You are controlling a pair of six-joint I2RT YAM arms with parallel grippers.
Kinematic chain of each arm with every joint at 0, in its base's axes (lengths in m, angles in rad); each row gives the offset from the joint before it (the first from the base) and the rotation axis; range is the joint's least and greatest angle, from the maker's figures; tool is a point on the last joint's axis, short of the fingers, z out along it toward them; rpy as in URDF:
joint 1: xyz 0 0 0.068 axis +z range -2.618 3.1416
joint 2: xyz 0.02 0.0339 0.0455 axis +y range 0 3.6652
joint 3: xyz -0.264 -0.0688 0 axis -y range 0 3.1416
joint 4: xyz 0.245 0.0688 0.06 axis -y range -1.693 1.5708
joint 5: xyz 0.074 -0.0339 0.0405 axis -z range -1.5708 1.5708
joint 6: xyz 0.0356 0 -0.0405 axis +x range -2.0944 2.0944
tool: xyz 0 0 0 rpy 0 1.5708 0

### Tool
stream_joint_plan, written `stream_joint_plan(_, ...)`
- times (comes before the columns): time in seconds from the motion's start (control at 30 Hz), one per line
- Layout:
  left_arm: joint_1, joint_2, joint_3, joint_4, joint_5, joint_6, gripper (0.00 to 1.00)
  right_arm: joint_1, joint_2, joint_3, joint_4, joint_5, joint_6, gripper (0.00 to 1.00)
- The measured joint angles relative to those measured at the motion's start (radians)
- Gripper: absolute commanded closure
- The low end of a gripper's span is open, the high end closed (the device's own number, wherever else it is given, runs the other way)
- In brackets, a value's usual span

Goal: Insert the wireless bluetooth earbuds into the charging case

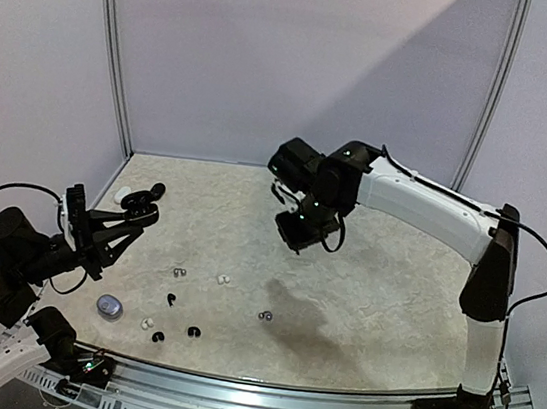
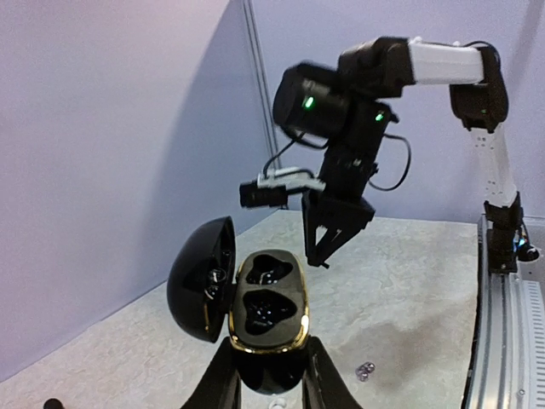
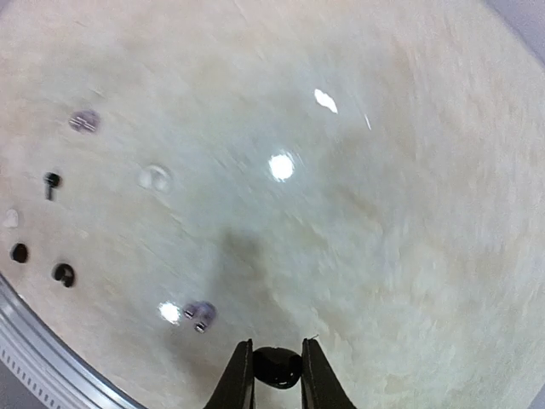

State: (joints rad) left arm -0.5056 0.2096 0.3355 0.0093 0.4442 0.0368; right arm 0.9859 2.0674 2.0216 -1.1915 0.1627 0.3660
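The left claw (image 2: 271, 377) is clamped on the base of the black charging case (image 2: 268, 302), one finger on each side. The bottom edge of the left wrist view cuts the fingers off. The case stands open just above this claw, with its lid (image 2: 202, 277) swung out to the left. The gold-rimmed base shows two glossy dark wells, and glare makes it hard to tell whether anything lies in them.

The right claw (image 3: 276, 351) is pinched on a small black earbud (image 3: 274, 368) and is held off the desk (image 3: 409, 213). The fingers half hide the bud, so its shape cannot be read. From the left wrist, the right claw hangs beyond and above the open case, apart from it with its tips pointing down. The bud cannot be made out there.

The desk below the right claw is blurred. A silvery earbud (image 3: 200, 313) lies just left of its fingers. Farther left are three black buds (image 3: 63, 273) and a white bud (image 3: 10, 219) cut by the frame edge. Higher up are two smeared blobs (image 3: 155, 177), one whitish and one greyish.

From above, a silvery pebble-like case (image 1: 110, 306) lies on the desk near the left claw, toward the arm bases. A white object (image 1: 121, 195) sits close beside the held case, too small to identify.
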Motion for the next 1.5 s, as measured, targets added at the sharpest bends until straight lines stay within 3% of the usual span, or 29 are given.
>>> stream_joint_plan(0.13, -0.005, 0.0, 0.011, -0.015, -0.064, 0.064, 1.0, 0.122, -0.066, 0.058, 0.188, 0.053, -0.146, 1.0)
stream_joint_plan(0.3, -0.033, 0.006, 0.01, -0.012, -0.14, 0.139, 1.0, 0.24, -0.169, -0.063, 0.561, 0.015, -0.363, 1.0)
stream_joint_plan(0.5, -0.044, 0.002, 0.008, 0.009, -0.195, 0.223, 1.0, 0.259, -0.191, -0.138, 0.962, -0.136, -0.536, 1.0)
stream_joint_plan(0.7, -0.044, -0.003, 0.002, 0.037, -0.198, 0.233, 1.0, 0.264, -0.174, -0.138, 1.242, -0.288, -0.618, 1.0)
stream_joint_plan(0.93, -0.044, -0.01, -0.004, 0.05, -0.19, 0.187, 1.0, 0.269, -0.117, -0.138, 1.342, -0.387, -0.692, 1.0)
stream_joint_plan(1.5, -0.043, -0.01, -0.006, 0.068, -0.115, 0.092, 1.0, 0.269, -0.052, -0.128, 1.3, -0.41, -0.854, 1.0)
